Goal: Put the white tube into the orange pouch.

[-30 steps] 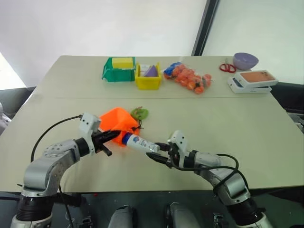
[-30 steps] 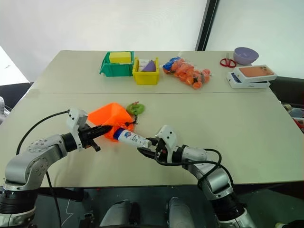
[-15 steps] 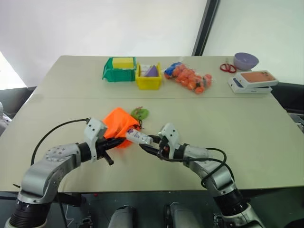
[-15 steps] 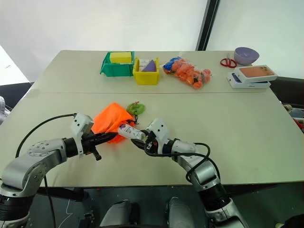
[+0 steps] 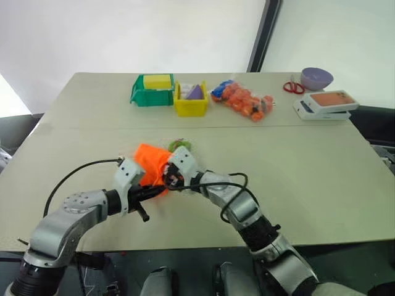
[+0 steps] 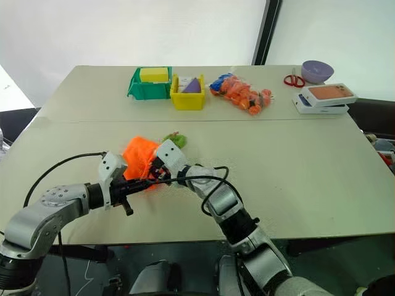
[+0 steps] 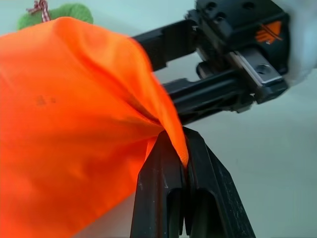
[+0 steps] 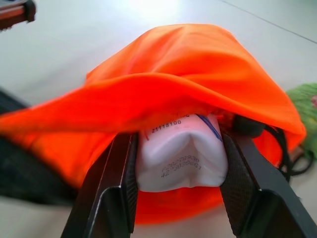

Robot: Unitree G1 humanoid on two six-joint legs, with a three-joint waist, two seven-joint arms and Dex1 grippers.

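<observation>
Pouch [image 5: 151, 161]: near-left on table [image 5: 321, 160]
Tube [image 8: 182, 154]: in pouch mouth
Bins [image 5: 171, 95]: far, left of ball bag [image 5: 244, 100]

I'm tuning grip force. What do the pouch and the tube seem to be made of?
Orange pouch: thin matte woven fabric, probably nylon; it drapes and creases softly. White tube: smooth, slightly glossy plastic, apparently squeezable; its crimped end bears printed digits.
</observation>
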